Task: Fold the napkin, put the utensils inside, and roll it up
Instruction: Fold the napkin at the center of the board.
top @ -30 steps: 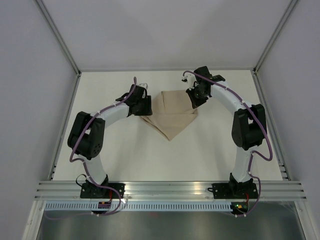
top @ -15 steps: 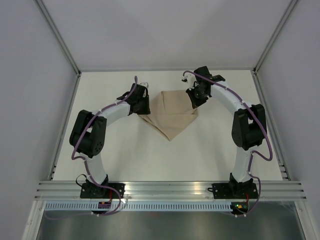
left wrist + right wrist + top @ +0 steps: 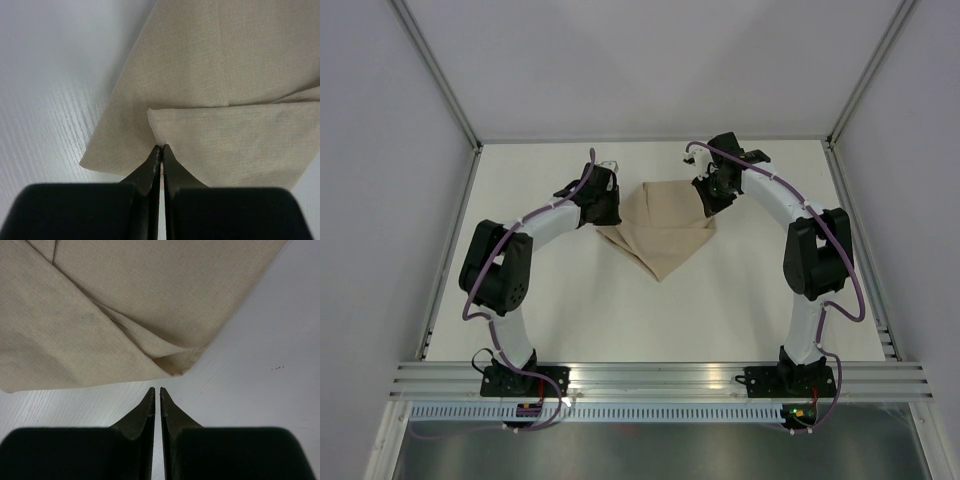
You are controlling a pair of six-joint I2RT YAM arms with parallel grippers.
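Observation:
The beige napkin lies folded at the back middle of the white table, one point toward the arms. My left gripper sits at its left edge. In the left wrist view that gripper is shut, its tips pinched on the corner of the napkin's upper layer. My right gripper is at the napkin's right corner. In the right wrist view its fingers stand almost together with nothing between them, just short of the napkin's folded corner. There are no utensils on the table.
Bare white tabletop surrounds the cloth. Grey walls and metal posts enclose the back and sides. An aluminium rail with both arm bases runs along the near edge.
The left gripper has closed on the napkin's left corner and shifted slightly toward the back. The right arm and the cloth have stayed in place.

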